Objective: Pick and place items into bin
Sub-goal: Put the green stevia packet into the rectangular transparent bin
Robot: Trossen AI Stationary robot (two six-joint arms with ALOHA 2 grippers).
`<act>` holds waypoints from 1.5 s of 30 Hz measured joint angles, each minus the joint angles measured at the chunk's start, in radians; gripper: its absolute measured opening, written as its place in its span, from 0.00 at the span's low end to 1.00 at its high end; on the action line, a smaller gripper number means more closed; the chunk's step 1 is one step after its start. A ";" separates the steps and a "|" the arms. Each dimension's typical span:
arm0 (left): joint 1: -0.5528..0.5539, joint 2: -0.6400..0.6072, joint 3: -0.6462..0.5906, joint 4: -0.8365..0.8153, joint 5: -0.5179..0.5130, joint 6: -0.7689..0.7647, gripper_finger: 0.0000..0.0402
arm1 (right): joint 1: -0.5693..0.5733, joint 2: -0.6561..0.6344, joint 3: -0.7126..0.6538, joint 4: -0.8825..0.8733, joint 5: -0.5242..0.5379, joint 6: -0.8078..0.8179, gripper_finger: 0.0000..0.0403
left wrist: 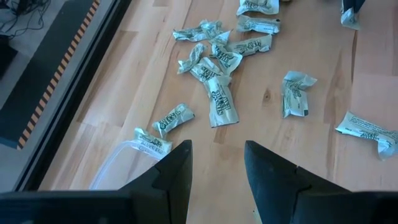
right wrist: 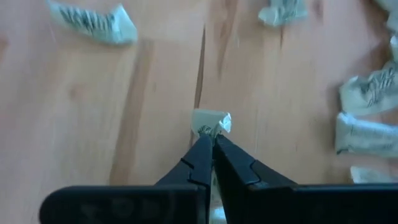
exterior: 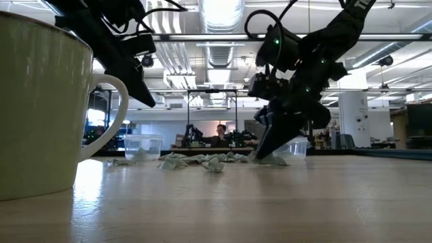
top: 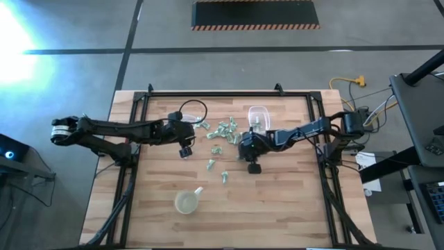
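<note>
Two dark arms worked over a wooden table strewn with small pale green and silvery packets, most of them heaped near the table's far edge between two clear containers. The right gripper was down at the tabletop in the middle of the scatter, its fingers pinched together on one crumpled packet that stuck out just past the tips, a low grip apparently chosen to catch the wrapper's thin edge. The nearer clear bin stood just behind that arm, seemingly the shortest carry for the piece. The left gripper hung above the table beside the other clear container, fingers apart and empty, looking onto the cluster of packets ahead of it, probably lined up for its own pick. A yellowish mug sat well apart at the table's near side, clear of the work.
</note>
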 joint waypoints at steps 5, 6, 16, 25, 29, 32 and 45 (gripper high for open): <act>0.000 0.000 0.000 0.000 0.000 0.000 0.32 | 0.007 -0.015 0.052 0.000 0.000 -0.045 0.02; 0.000 0.000 0.000 0.000 0.000 0.000 0.32 | 0.007 -0.021 0.064 -0.003 0.000 -0.058 0.02; 0.001 0.000 0.000 0.000 0.000 0.000 0.32 | -0.008 -0.113 0.222 -0.355 0.363 -0.156 0.02; 0.000 0.000 0.000 0.002 0.000 0.000 0.32 | -0.113 -0.203 0.214 -0.524 0.532 -0.053 0.02; 0.000 0.000 0.000 0.003 0.000 -0.001 0.32 | -0.177 -0.219 0.174 -0.516 0.532 -0.002 0.02; 0.000 0.000 0.000 0.003 0.000 -0.006 0.32 | -0.220 -0.216 0.147 -0.504 0.530 0.004 0.02; -0.006 0.000 0.000 0.025 0.001 -0.024 0.32 | -0.273 -0.192 0.104 -0.395 0.470 -0.029 0.05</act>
